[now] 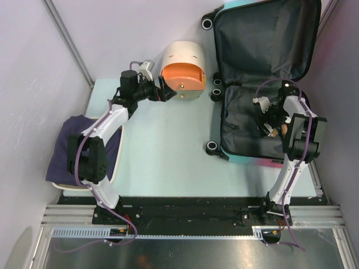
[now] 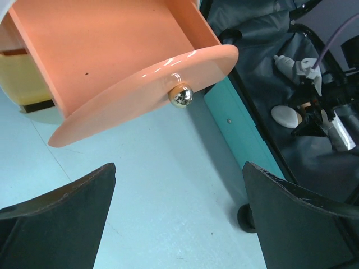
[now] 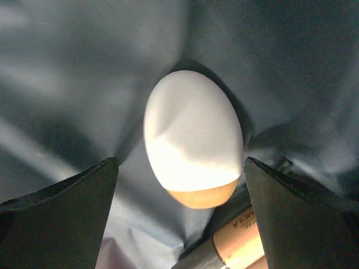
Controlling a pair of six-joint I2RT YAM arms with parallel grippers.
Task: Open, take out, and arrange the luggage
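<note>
The luggage lies open on the tabletop, its lid half toward the back. The right claw hangs inside its near half, among small items. Left of the luggage stands a cream box with its orange drawer pulled out, and the left claw is close beside that drawer. Farther left lies a navy cloth.

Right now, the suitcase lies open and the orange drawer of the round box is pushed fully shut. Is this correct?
No. The suitcase does lie open, but the orange drawer of the round box is pulled out, not shut. The left wrist view shows it, with its gold knob in front.
</note>
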